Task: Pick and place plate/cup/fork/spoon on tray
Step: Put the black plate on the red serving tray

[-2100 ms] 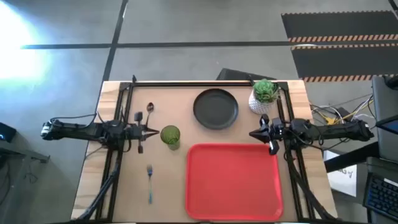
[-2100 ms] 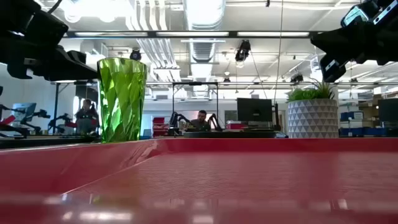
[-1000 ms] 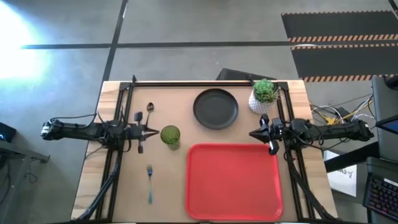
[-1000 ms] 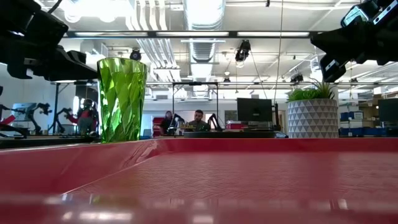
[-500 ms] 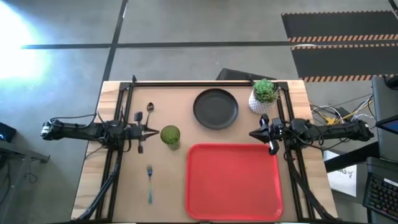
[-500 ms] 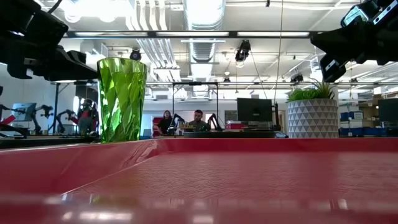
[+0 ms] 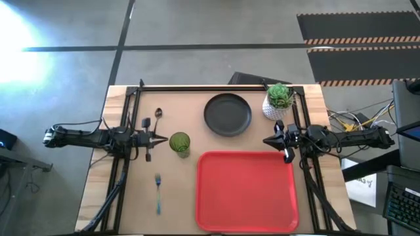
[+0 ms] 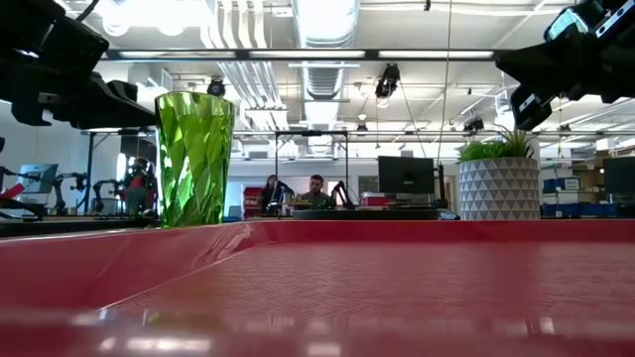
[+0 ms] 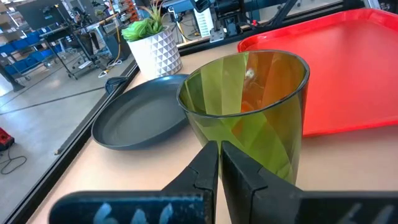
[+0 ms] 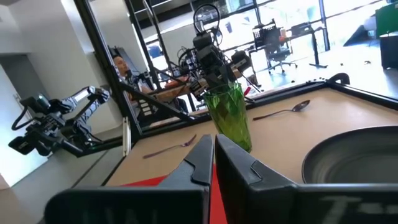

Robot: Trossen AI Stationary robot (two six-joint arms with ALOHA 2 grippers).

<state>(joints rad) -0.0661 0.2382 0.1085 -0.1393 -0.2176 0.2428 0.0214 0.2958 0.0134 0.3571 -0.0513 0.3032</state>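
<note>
Nothing is on the tray point(image 7: 247, 190) yet, so you have all four things left to move. The tray lies at the near edge of the table point(image 7: 131, 196), closer to the right side.

Look at your left gripper point(image 7: 162, 138) first. Its fingers are pressed together and hold nothing. The cup point(image 7: 179, 143) stands just beside its tip, straight ahead of it, toward the middle of the table. In the left wrist view the cup point(image 9: 249, 106) is right past the tip of the closed fingers. So the left arm is the near one for the cup. You would have to spread the fingers before you push forward.

Your right gripper point(image 7: 266, 141) is also closed and empty. It hangs by the tray's far right corner. The plate point(image 7: 228, 114) sits near the far edge, closer to this arm.

The spoon point(image 7: 157, 114) lies near the far left corner. The fork point(image 7: 158, 192) lies near the near left corner, its long side running from far to near
</note>
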